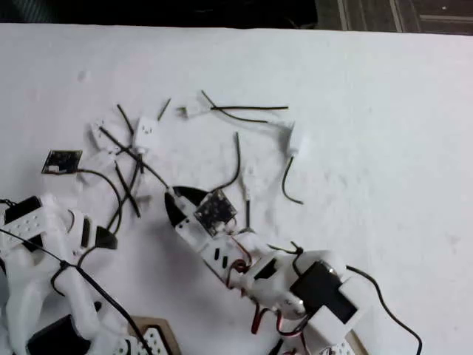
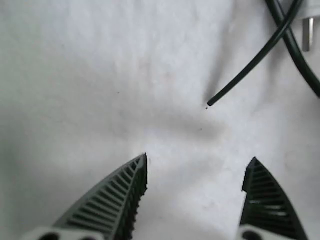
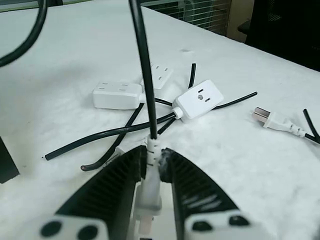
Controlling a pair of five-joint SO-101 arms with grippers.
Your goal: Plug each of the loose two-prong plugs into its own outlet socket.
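Note:
My right gripper point(image 3: 150, 162) is shut on a white two-prong plug point(image 3: 149, 192), whose black cord point(image 3: 142, 70) runs away from the fingers. Ahead of it on the white table lie three white outlet sockets point(image 3: 117, 95) point(image 3: 157, 75) point(image 3: 200, 100), each on a black cord. In the high view this gripper point(image 1: 176, 203) sits mid-table, pointing at the sockets point(image 1: 148, 132). My left gripper point(image 2: 197, 162) is open over bare cloth, short of a cut cord end point(image 2: 210, 103); it sits at the left point(image 1: 103, 237). A plug prong point(image 2: 307, 32) shows past crossed cords.
Loose white plugs with cords lie at the back point(image 1: 194, 111), to the right point(image 1: 295, 140) and mid-table point(image 1: 249, 177); one point(image 3: 267, 119) lies beside the sockets. Black cords cross among the sockets point(image 1: 129, 174). The table's far right is bare cloth.

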